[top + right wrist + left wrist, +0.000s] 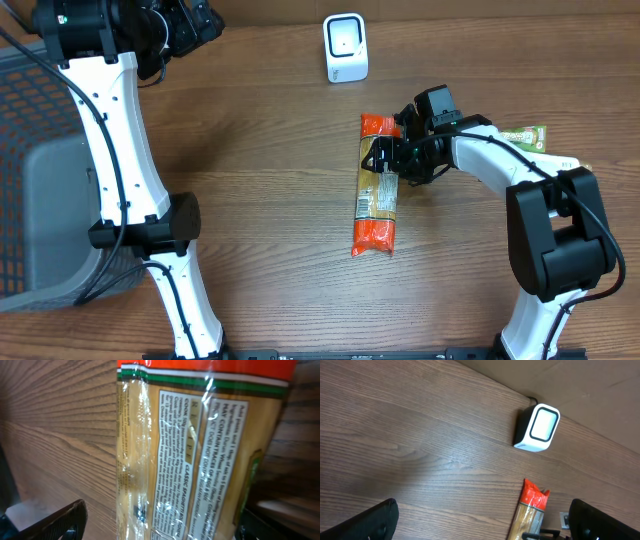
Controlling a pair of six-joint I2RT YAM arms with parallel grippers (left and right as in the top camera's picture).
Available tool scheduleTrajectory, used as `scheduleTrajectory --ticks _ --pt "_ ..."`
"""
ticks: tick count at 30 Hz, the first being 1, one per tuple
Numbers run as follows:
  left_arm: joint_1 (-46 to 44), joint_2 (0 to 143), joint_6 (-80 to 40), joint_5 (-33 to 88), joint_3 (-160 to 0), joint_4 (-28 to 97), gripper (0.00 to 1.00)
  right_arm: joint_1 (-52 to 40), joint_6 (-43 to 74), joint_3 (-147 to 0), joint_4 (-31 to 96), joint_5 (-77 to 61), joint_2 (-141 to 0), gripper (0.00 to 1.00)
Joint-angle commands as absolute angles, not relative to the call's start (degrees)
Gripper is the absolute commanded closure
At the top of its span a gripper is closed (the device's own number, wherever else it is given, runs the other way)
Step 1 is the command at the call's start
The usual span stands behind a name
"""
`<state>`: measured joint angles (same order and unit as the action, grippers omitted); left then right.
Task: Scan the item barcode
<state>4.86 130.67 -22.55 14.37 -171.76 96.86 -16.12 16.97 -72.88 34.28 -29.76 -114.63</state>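
The item, a long spaghetti packet (pixel 376 185) with orange-red ends, lies flat on the wooden table, label side up. My right gripper (pixel 388 158) is down at its upper half, jaws open and straddling it. In the right wrist view the packet (pixel 200 450) fills the space between the fingers (pixel 55 520), with a gap of bare wood on the left side. The white barcode scanner (pixel 345 47) stands at the back of the table. My left gripper (pixel 195 25) hangs open at the far back left, holding nothing. Its own view looks down on the scanner (pixel 538 427) and the packet's top end (pixel 534 501).
A grey mesh basket (pixel 40 200) stands at the left edge beside the left arm's base. A small green packet (pixel 525 135) lies at the right, behind the right arm. Bare wood lies between the scanner and the spaghetti packet.
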Motion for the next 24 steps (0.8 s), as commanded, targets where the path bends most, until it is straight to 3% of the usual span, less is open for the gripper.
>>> scheduleTrajectory --ticks 1,4,5,7,12,15,19,24 --pt "4.5 130.4 -23.2 14.6 -171.9 96.8 0.0 -17.1 20.0 -72.4 34.1 -31.0 -117.7 0.08" --pt "4.5 130.4 -23.2 14.6 -171.9 96.8 0.0 -18.4 23.9 -72.4 33.2 -30.7 -120.4 0.14" --pt "4.5 130.4 -23.2 14.6 -171.9 96.8 0.0 -19.1 26.8 -72.4 32.6 -29.6 -121.9 0.23" --pt "4.5 130.4 -23.2 14.6 -171.9 96.8 0.01 -19.1 28.5 -72.5 32.4 -28.3 -122.4 0.3" --pt "4.5 130.4 -23.2 14.6 -171.9 96.8 0.01 -19.9 30.2 -72.6 32.8 -24.8 -122.5 0.44" --pt "4.5 130.4 -23.2 14.6 -171.9 96.8 0.0 -20.8 28.4 -73.8 33.6 -24.6 -122.5 0.59" --pt "4.5 130.4 -23.2 14.6 -171.9 96.8 0.0 -21.7 22.0 -75.7 34.0 -31.5 -122.5 0.94" --pt "4.5 130.4 -23.2 14.6 -171.9 96.8 0.0 -20.8 20.3 -78.1 38.3 -34.2 -121.9 0.96"
